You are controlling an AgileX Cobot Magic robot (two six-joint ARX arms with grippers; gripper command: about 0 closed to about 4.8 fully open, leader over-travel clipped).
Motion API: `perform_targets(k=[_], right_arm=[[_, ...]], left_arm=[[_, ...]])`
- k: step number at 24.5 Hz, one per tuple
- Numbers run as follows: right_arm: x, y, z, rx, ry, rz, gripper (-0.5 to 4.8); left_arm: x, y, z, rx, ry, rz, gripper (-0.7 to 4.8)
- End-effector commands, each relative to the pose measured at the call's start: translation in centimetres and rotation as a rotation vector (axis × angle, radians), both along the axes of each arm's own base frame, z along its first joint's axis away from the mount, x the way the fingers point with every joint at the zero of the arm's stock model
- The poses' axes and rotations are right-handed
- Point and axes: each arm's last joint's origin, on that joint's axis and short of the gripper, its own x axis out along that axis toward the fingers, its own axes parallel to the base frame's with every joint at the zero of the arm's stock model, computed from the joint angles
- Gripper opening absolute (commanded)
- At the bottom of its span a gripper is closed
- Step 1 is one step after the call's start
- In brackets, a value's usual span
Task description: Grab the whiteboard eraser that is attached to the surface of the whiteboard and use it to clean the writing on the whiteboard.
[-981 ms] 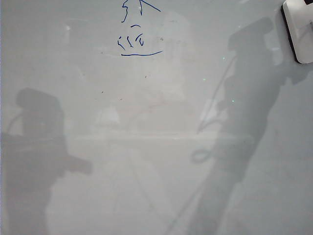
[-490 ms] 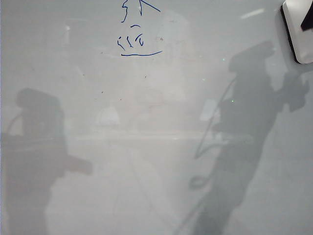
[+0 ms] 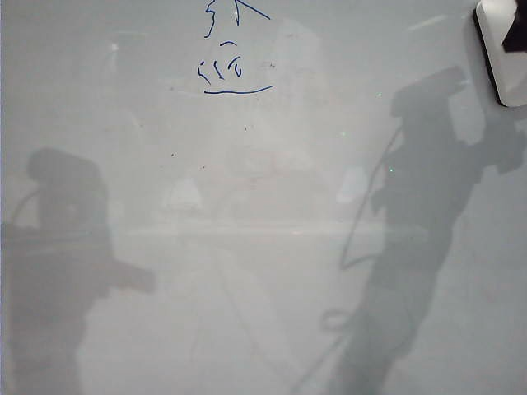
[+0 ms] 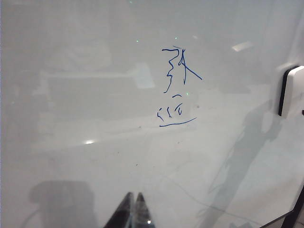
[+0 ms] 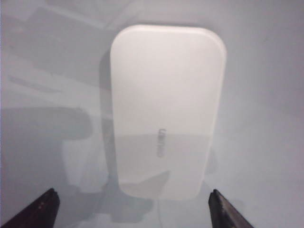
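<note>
Exterior view is showing me the whiteboard [image 3: 272,271] filling the scene, with the writing [image 3: 233,51], dark-blue strokes over one long underline, sitting at the far edge left of centre. The whiteboard eraser [image 3: 501,58] is clinging to the board in the far right corner, partly cut off by the edge of the view, with a dark tip just overlapping its far side. Grey arm shadows are lying on the left and right of the board.

Through the right wrist camera I am watching the right gripper [image 5: 135,206] hovering over the eraser [image 5: 166,109], its two black fingertips [image 5: 35,211] standing wide apart, one on either side of the white block's nearer end and not touching it.

Through the left wrist camera I am seeing the left gripper [image 4: 133,211] resting low over the near part of the board, well apart from the writing [image 4: 176,90] and the eraser [image 4: 293,90]; its two dark fingertips are pressed together.
</note>
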Motion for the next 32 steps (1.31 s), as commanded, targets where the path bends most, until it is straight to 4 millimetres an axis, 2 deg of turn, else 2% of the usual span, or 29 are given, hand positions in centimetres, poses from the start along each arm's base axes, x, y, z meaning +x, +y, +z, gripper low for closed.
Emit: perform_targets(k=[1,9,11,12,21,29,30,32], right_arm=[[0.9,0.0,0.2,-0.018,-0.052,-0.007,4.32],[2.3,-0.1,-0.6,-0.043,-0.038,-0.089,4.32],[2.3,-0.1,-0.6,-0.043,-0.042,-0.1,4.75],[2.3,-0.1,-0.5,-0.048,-0.047,-0.099,4.79],[2.5,0.0,-0.1,-0.061,-0.092,-0.072,4.79],[4.5,0.1,0.8,-0.061,-0.086,-0.073,4.79],[4.6,0.2,1.2,-0.055,-0.095,-0.073,4.72],[4.6,0.2,1.4,-0.054,-0.103,-0.073,4.09]], left_arm=[[-0.1,0.0,0.3,0.001,-0.019,0.0,-0.05],[-0.1,0.0,0.3,0.001,-0.019,0.0,-0.05],[-0.1,0.0,0.3,0.002,-0.019,0.0,-0.05],[-0.1,0.0,0.3,0.001,-0.019,0.0,-0.05],[-0.1,0.0,0.3,0.001,-0.019,0.0,-0.05],[-0.1,0.0,0.3,0.002,-0.019,-0.002,-0.05],[-0.1,0.0,0.3,0.002,-0.019,-0.002,-0.05],[-0.1,0.0,0.3,0.002,-0.019,-0.002,-0.05]])
